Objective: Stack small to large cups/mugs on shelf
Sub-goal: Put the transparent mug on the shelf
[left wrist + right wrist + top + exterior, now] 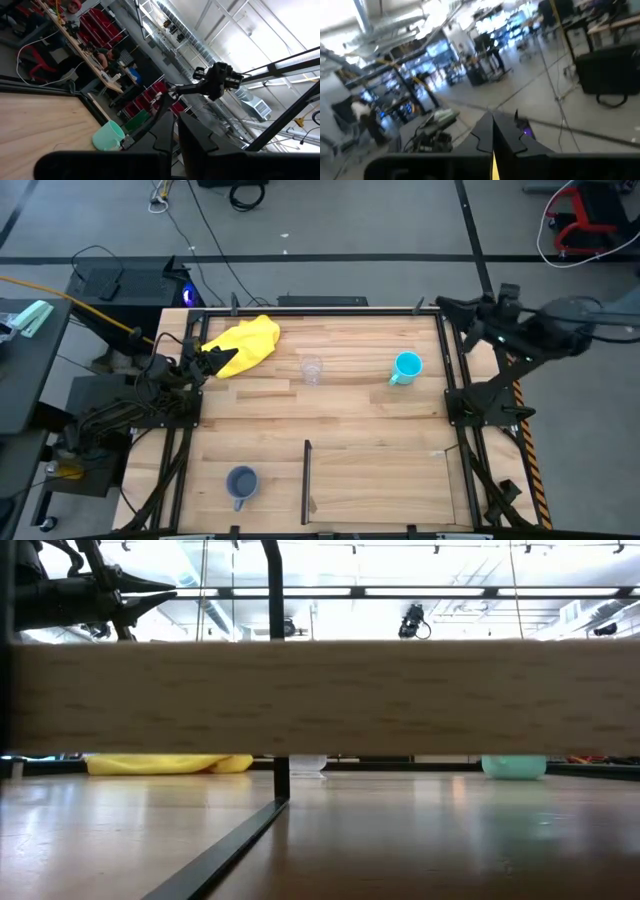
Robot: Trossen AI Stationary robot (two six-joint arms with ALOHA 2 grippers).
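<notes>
The small clear cup stands upright mid-table, and the cyan mug stands to its right. The grey-blue mug stands near the front left, left of the thin dark divider. The shelf section lies right of that divider. My left gripper is shut at the table's left edge, beside the yellow cloth, and holds nothing. My right gripper is shut and empty, raised high over the far right corner. The left wrist view shows the cyan mug beyond the shut fingers.
Black frame rails run along the table's sides. A wooden board crosses the low view and hides a band of the background. Below it show the cloth, the clear cup and the cyan mug.
</notes>
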